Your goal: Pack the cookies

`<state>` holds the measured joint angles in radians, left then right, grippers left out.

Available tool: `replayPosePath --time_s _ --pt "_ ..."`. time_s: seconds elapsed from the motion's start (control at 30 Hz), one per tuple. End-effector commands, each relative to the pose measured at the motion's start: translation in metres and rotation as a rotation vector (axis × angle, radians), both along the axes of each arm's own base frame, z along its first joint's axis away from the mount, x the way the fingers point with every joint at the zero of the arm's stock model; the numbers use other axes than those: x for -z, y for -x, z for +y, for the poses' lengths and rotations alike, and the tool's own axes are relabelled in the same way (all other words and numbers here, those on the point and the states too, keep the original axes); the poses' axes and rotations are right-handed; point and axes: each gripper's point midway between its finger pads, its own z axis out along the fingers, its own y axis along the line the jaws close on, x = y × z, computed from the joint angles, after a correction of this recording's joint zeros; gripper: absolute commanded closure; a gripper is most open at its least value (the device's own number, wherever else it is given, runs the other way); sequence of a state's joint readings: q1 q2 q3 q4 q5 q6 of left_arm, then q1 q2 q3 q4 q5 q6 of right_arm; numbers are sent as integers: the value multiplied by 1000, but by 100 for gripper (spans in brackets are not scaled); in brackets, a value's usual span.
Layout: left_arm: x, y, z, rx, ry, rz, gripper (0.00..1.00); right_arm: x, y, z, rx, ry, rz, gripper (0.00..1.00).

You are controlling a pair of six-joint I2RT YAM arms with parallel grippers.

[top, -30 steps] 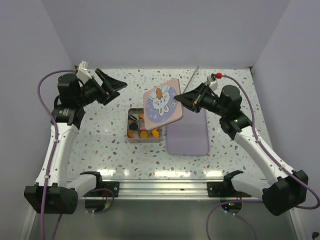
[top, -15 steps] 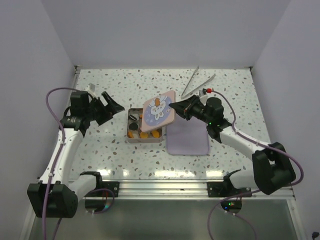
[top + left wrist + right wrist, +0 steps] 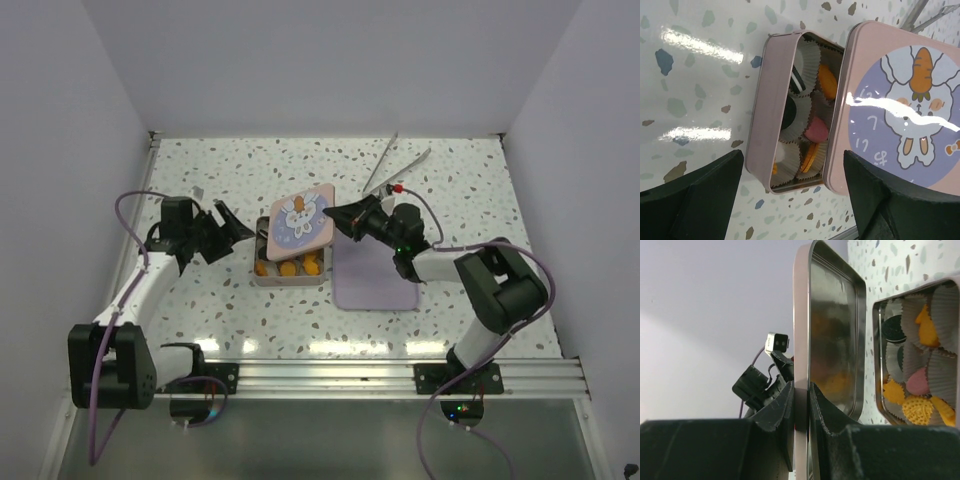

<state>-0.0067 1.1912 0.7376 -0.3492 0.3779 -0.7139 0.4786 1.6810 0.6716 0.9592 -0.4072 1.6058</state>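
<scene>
My gripper [image 3: 801,390] pinches the lid [image 3: 832,335] low in the middle of the frame. The lid stands on its edge, shiny side facing right. At the right edge is the open tin [image 3: 875,360], with cookies [image 3: 926,326] in paper cups [image 3: 946,302]: orange, black and pink. The other arm [image 3: 760,385] shows at mid left.

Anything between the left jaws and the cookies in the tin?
Partly: the lid, pinched by the right gripper, hangs tilted over the far side of the tin. The cookies nearest the left gripper lie exposed behind its wall.
</scene>
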Motion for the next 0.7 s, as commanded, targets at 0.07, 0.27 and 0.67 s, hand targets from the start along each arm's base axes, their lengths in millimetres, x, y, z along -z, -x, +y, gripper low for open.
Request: replayPosePath --time_s 0.07,0.27,0.67 --pt "-17 -26 -8 48 43 -148 14 -20 0 10 10 -97 -107 100" --pt "-10 -27 -17 83 82 -157 14 1 2 15 20 -165 -88 100" --pt "15 -19 -16 106 54 -96 14 32 7 23 21 -184 -59 100"
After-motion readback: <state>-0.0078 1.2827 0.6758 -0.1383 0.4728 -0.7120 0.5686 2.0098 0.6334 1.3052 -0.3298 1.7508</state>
